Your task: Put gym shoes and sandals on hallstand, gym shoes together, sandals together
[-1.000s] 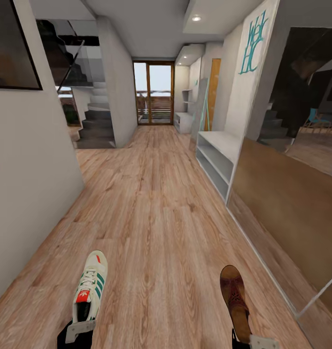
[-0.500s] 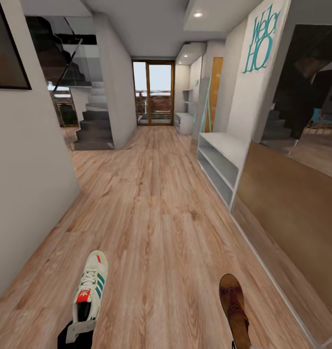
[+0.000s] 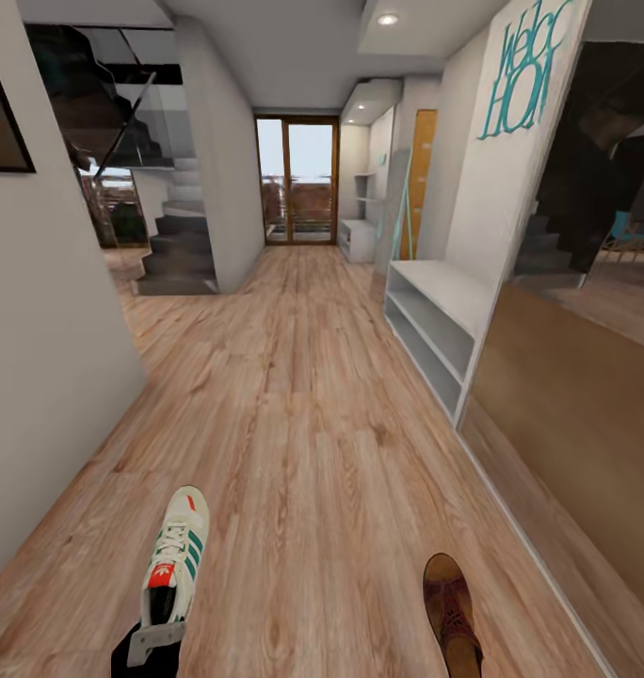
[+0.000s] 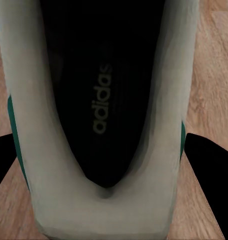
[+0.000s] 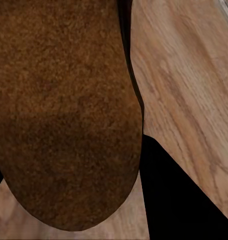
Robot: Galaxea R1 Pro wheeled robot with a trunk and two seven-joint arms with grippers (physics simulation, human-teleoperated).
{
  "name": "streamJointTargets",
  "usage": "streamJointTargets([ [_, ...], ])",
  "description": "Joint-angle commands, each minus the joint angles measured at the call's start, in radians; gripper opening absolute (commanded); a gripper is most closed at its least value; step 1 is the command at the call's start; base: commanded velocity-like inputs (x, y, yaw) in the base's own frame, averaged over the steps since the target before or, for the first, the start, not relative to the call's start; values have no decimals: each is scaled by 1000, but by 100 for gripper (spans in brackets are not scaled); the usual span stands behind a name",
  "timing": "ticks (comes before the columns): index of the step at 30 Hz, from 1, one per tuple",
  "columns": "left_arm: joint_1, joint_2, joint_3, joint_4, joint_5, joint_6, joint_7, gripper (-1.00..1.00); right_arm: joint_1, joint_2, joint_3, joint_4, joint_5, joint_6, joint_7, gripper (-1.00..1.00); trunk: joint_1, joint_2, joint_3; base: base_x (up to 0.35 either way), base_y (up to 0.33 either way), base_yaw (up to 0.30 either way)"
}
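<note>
Mid-carry, nothing racked yet.

Left hand clamped on heel of one gym shoe, toe forward, above corridor floor.

Right hand: dark finger beside one sandal; grip seemingly closed on heel, judged.

Hallstand ahead right, shelves bare.

Second shoe, second sandal remain.

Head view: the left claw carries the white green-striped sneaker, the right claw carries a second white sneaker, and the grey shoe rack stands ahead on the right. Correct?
Not quite. The right claw carries a flat brown leather sandal, as the head and right wrist views show. The rest holds: the white green-striped sneaker is in the left claw, and the light grey shoe rack stands ahead on the right.
</note>
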Motion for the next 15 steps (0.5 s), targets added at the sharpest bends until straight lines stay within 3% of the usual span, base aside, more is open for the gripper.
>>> streamJointTargets([
  [1,-1,-1,8,0,-7,-4,-7,-100,-1,0,-3,1,8,-2,-5,-100,0,0,-1,339,0,0],
  [15,-1,-1,9,0,-7,-4,-7,-100,-1,0,-3,3,8,-1,-5,-100,0,0,-1,339,0,0],
])
